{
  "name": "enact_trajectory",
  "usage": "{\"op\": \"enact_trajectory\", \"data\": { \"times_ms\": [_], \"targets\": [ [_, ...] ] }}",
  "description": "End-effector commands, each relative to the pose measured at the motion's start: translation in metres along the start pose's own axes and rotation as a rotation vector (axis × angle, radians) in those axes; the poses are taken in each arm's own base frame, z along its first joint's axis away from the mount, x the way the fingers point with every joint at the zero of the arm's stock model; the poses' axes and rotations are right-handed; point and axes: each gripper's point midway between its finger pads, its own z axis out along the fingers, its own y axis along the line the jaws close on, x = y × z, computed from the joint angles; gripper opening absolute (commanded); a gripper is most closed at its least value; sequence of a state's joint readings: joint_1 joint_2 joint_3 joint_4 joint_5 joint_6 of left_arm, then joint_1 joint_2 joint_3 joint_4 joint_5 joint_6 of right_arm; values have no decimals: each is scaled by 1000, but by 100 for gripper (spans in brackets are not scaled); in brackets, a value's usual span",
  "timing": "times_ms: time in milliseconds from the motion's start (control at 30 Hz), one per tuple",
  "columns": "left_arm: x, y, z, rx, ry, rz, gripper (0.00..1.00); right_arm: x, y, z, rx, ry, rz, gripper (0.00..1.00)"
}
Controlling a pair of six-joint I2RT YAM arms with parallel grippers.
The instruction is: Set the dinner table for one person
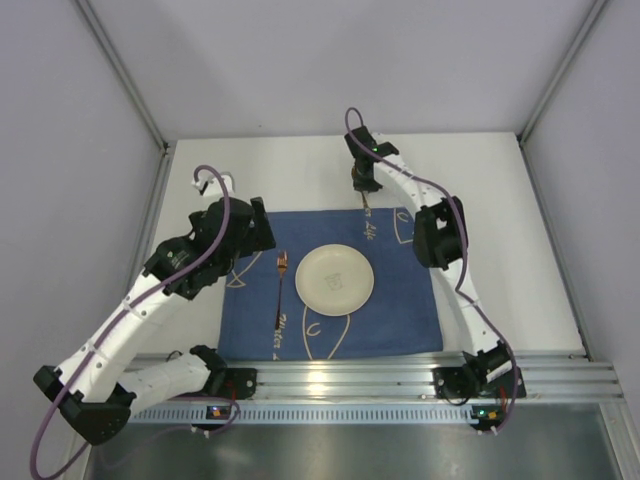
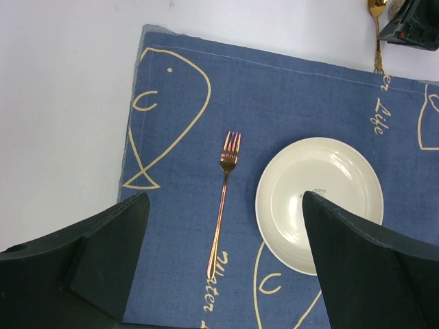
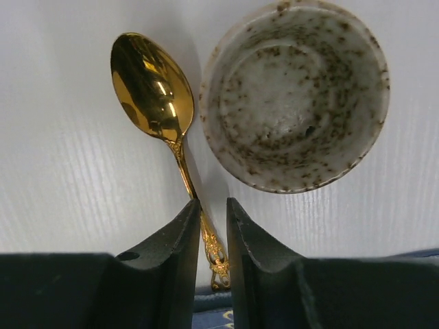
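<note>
The white dinner table point(image 1: 480, 200) bears a navy fish-print mat point(image 1: 400, 320). On the mat lie a cream plate point(image 1: 335, 278) and a copper fork point(image 1: 281, 290) to its left. A gold spoon point(image 3: 152, 86) lies on the bare table just beyond the mat's far edge, beside a speckled cup point(image 3: 295, 96). My right gripper point(image 3: 212, 205) points down over the spoon's handle. Its jaws stand a narrow gap apart, either side of the handle. My left gripper point(image 2: 225, 199) hangs wide open and empty above the fork point(image 2: 223, 205) and plate point(image 2: 319, 202).
Grey walls close the table at the back and both sides. An aluminium rail point(image 1: 400, 380) with the arm bases runs along the near edge. The mat point(image 2: 288, 103) covers the table's middle; bare white surface lies to its left, right and far side.
</note>
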State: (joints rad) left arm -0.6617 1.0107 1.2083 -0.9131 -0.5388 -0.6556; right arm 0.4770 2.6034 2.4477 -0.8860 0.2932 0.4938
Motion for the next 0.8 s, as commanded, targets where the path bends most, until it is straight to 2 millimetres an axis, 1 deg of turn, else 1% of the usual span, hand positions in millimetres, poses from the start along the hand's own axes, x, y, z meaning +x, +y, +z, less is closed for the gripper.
{"op": "enact_trajectory", "data": {
  "times_ms": [0,33,100,200,267,300,333,367,433,467,500,533,633,667,700,767],
  "targets": [
    [-2,2,-1,0,-11,3,99,-2,-25,-17,62,3,-58,23],
    [-3,2,0,-6,-13,12,98,-13,-22,-31,43,-30,-50,25],
    [-7,0,1,-1,-22,17,98,-22,-18,-42,4,-67,-36,28],
    [-9,-4,3,8,-26,29,99,-28,-10,-48,-36,-82,-37,33],
    [-8,-6,6,10,-17,45,98,-27,-5,-45,-55,-76,-43,38],
    [-9,-8,6,16,-19,45,98,-29,2,-46,-84,-76,-45,39],
    [-9,-8,8,15,-18,54,98,-26,3,-41,-89,-63,-47,40],
    [-9,-8,9,13,-17,59,99,-25,4,-40,-96,-60,-46,41],
    [-9,-8,11,9,-16,71,98,-24,6,-39,-102,-58,-44,40],
    [-9,-7,12,6,-15,73,99,-19,5,-36,-93,-51,-45,38],
    [-9,-5,14,0,-14,73,99,-26,4,-43,-97,-76,-36,38],
    [-9,-4,15,-5,-12,74,99,-30,6,-43,-106,-98,-30,39],
    [-8,-1,18,-6,-8,65,99,-32,8,-37,-110,-95,-37,41],
    [-7,0,20,-7,-5,64,98,-35,9,-39,-111,-94,-42,41],
    [-8,1,21,-11,-4,59,98,-29,8,-30,-99,-76,-51,41],
    [-8,2,24,-10,-1,53,98,-21,6,-24,-80,-46,-64,41]
  ]
}}
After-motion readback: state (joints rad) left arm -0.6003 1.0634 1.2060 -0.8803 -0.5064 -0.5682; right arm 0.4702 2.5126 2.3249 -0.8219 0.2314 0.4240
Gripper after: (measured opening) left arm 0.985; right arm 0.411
